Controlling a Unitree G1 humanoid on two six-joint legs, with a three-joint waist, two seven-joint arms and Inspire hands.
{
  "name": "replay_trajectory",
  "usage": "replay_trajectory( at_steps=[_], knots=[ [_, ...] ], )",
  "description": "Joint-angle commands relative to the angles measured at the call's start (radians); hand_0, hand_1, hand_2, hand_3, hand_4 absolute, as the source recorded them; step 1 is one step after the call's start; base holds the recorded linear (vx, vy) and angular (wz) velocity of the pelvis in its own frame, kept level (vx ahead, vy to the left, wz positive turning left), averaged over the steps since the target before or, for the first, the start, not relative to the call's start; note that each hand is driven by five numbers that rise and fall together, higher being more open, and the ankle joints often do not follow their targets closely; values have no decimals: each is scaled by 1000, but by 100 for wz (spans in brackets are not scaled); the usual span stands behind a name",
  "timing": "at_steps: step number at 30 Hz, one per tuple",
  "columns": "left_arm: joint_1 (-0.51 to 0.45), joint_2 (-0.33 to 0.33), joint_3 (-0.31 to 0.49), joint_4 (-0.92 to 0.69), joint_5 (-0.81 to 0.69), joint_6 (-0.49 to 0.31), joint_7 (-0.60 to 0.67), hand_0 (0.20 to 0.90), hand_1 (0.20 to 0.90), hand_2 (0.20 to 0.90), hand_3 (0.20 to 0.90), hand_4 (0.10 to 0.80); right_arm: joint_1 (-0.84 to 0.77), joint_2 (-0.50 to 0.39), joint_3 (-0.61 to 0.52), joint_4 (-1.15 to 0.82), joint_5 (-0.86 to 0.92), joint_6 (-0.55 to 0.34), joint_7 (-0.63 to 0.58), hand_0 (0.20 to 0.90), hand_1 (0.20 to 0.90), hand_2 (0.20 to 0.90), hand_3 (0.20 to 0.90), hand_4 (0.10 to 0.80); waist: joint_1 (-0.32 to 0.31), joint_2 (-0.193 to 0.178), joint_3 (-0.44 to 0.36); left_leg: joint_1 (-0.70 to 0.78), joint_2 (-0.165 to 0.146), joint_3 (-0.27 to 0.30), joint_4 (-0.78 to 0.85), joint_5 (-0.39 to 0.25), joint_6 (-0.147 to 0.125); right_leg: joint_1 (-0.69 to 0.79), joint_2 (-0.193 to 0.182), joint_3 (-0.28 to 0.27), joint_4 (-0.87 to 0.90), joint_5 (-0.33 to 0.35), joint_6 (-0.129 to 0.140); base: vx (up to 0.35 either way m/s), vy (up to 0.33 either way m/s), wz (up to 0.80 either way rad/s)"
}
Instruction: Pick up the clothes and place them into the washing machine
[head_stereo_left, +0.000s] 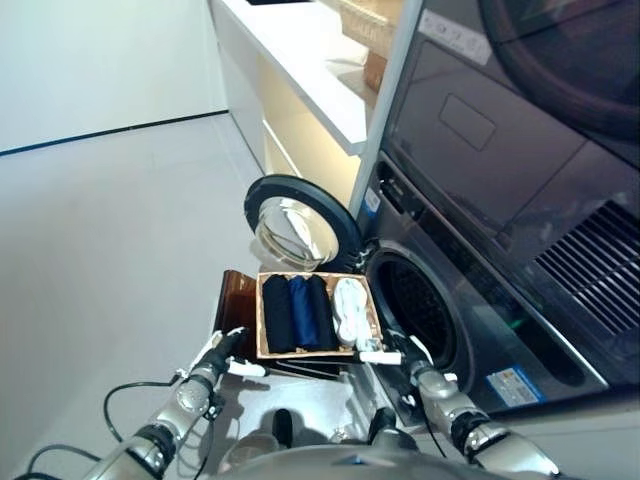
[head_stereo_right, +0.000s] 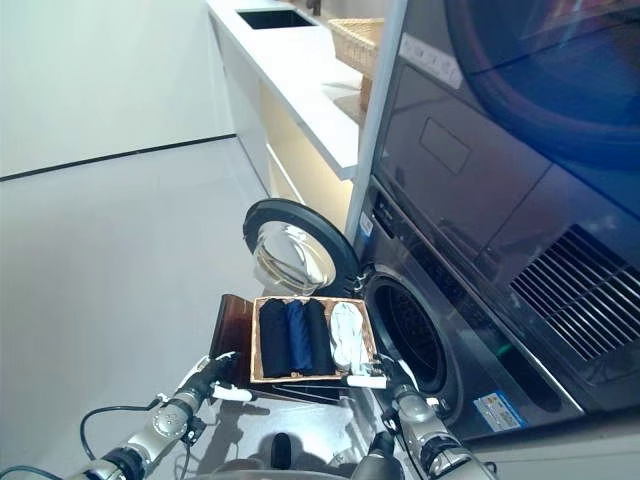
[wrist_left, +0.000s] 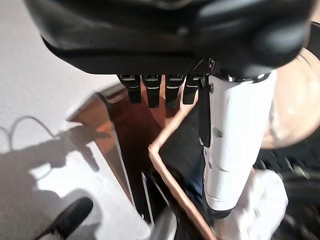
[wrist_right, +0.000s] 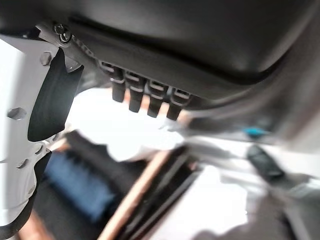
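A wooden basket (head_stereo_left: 264, 318) stands on a dark brown stand before the washing machine's open drum (head_stereo_left: 418, 312). In it lie rolled clothes: a black roll (head_stereo_left: 277, 313), a blue roll (head_stereo_left: 301, 311), another black roll (head_stereo_left: 321, 310) and a white piece (head_stereo_left: 349, 308). My left hand (head_stereo_left: 222, 352) hovers at the basket's near left corner, fingers straight, holding nothing. At the near right corner my right hand (head_stereo_left: 400, 352) is open and empty too, its white thumb (head_stereo_left: 379, 356) pointing at the basket's front rim. In the left wrist view the basket's rim (wrist_left: 167, 182) shows past the fingers (wrist_left: 155, 91).
The round glass door (head_stereo_left: 296, 226) stands open, swung left behind the basket. The dark brown stand shows left of the basket. A dryer (head_stereo_left: 520, 120) is stacked above the washer. A white counter (head_stereo_left: 300, 60) with a woven basket (head_stereo_right: 358, 40) runs along the back.
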Motion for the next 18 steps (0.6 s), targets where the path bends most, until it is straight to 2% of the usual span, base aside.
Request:
replay_trajectory(
  at_steps=[1, 3, 9, 18],
  knots=[
    [-57, 5, 39, -205, 2, -71, 40, 900, 900, 900, 900, 800, -153, -37, 19, 7, 34, -28, -71, 900, 900, 900, 900, 800, 20, 0, 17, -87, 49, -117, 118, -150, -127, 75, 24, -62, -136, 145, -55, -9, -54, 58],
    [-56, 13, 48, -261, -9, -78, 42, 900, 900, 900, 900, 800, -212, -29, 18, 57, 54, -31, -100, 900, 900, 900, 900, 800, 32, 1, 28, -132, 46, -124, 136, -148, -129, 56, 27, -64, -134, 137, -59, -49, -23, 43],
    [-93, 61, 89, -436, -14, -109, 105, 900, 900, 900, 900, 800, -394, -40, 34, 145, 48, -28, -175, 900, 900, 900, 900, 800, 57, 13, 75, -266, 44, -140, 175, -132, -133, -46, 21, -66, -102, 129, -69, -97, 1, 3],
    [-139, 114, 123, -566, -23, -117, 147, 900, 900, 900, 900, 800, -529, -65, 75, 207, -5, 0, -219, 900, 900, 900, 900, 800, 72, 14, 118, -339, 46, -142, 202, -136, -132, -114, 20, -50, -79, 130, -75, -12, 6, 1]
  ],
)
